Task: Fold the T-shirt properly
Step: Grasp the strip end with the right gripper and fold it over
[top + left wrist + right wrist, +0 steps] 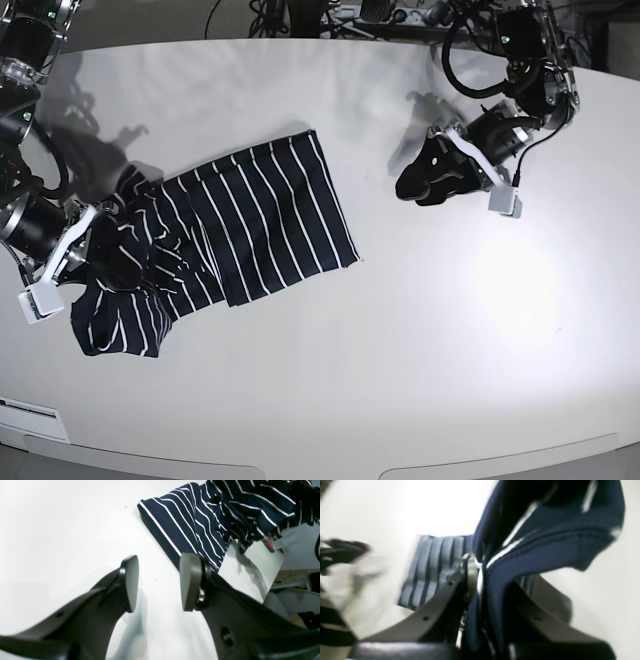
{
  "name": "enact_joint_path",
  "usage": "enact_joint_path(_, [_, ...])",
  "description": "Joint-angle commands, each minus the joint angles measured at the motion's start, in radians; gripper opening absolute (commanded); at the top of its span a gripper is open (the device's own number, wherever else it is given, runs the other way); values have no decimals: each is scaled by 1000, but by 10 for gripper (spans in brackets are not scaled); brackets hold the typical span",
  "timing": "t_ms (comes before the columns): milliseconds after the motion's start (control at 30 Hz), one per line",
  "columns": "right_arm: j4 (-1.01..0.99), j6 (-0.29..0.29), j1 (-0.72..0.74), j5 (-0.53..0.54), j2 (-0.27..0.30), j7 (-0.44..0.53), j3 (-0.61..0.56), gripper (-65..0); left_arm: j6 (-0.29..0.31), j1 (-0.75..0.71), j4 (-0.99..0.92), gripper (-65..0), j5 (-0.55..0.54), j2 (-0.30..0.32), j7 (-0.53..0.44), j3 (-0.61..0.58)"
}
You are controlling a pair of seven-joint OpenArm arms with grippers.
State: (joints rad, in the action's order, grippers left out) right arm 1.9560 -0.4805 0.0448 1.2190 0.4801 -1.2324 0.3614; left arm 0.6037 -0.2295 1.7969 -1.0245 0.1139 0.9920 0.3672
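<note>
- T-shirt (250, 225): dark navy, nearly black, soft fabric with thin white stripes; lies on the white tabletop (420, 330), toward the right arm's side. One part is spread flat, stripes running evenly; the part nearest the right arm is bunched and creased.
- Right hand (90, 232): pressed together on a bunched edge of the shirt. The right wrist view, though blurred, shows a fold of navy cloth with a stitched hem caught between the fingers.
- Left hand (159, 582): spread, holding nothing, hanging over bare tabletop well apart from the shirt in the base view.
- Handling, judged: light, limp, no stiffness. The cloth drapes and sags where lifted, so one pinch drags the rest into wrinkles. Not fragile. Likely slides readily on the smooth top.
- Where to grip, judged: hems, corners or sleeve ends, taken thin and single-layer where possible; two separated holds along one edge would keep it taut.
- Risk, judged: the bunched portion may hide extra layers, so a pinch there could gather more than one.
</note>
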Motion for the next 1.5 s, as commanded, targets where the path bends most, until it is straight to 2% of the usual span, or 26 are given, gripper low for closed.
enact_joint_path(0, [15,-14,19,44,2,12,7,-650,8,8,16,-364,-27,6,-18,2])
enact_joint_path(67, [15,-25,19,97,-34,-13,5,-650,8,8,16,-364,-27,5,-18,2])
enact_joint_path(200, [15,-83,19,227,-108,-66,5,-650,8,8,16,-364,-27,5,-18,2])
enact_joint_path(333, [15,-85,13,225,-180,-72,-5,-650,8,8,16,-364,-28,6,-19,2])
enact_joint_path(433, [15,-98,13,219,-212,-76,-57,-650,8,8,16,-364,-28,5,-19,2])
enact_joint_path(500, [14,-128,13,202,-229,-74,-101,-650,8,8,16,-364,-28,5,-18,2])
enact_joint_path(667, [12,-134,13,72,-281,-64,-214,-650,8,8,16,-364,-28,5,-19,2])
enact_joint_path(767, [3,-134,13,-10,-309,-20,-270,-650,8,8,16,-364,-28,5,-18,2])
enact_joint_path(800, [-2,-116,14,-31,-319,-6,-291,-610,8,8,16,-364,-28,5,-18,2])
enact_joint_path(867, [-15,-121,14,-51,-330,23,-351,-373,8,8,16,-364,-28,5,-18,2])
enact_joint_path(900, [-17,-145,16,-54,-331,27,-388,-289,8,8,16,-364,-28,6,-18,2])
enact_joint_path(933, [-17,-171,20,-51,-330,27,-426,-277,8,8,16,-364,-28,6,-19,2])
enact_joint_path(967, [-16,-209,25,-43,-330,27,-463,-277,8,8,16,-364,-29,6,-19,2])
enact_joint_path(1000, [-16,-218,33,-38,-330,26,-499,-277,8,8,16,-364,-29,6,-19,2])
enact_joint_path(1133, [-16,-218,95,-46,-330,24,-598,-279,7,8,16,-364,-29,6,-18,2])
enact_joint_path(1167, [-16,-218,113,-47,-330,24,-603,-301,7,8,16,-373,-33,6,-18,2])
enact_joint_path(1200, [-16,-218,130,-50,-330,24,-602,-362,7,8,16,-410,-47,6,-16,2])
enact_joint_path(1233, [-16,-218,149,-70,-330,24,-595,-458,7,8,16,-487,-75,7,-6,2])
enact_joint_path(1267, [-16,-218,164,-104,-330,25,-582,-579,7,8,16,-595,-116,11,12,2])
enact_joint_path(1300, [-16,-218,177,-145,-330,37,-567,-650,12,9,16,-650,-170,16,33,2])
enact_joint_path(1367, [-16,-199,191,-263,-330,128,-530,-650,67,9,17,-650,-293,28,87,2])
enact_joint_path(1400, [-16,-169,191,-339,-330,201,-510,-650,94,12,18,-650,-359,34,124,2])
enact_joint_path(1467, [-19,-91,191,-497,-328,320,-483,-650,94,26,19,-650,-459,39,219,2])
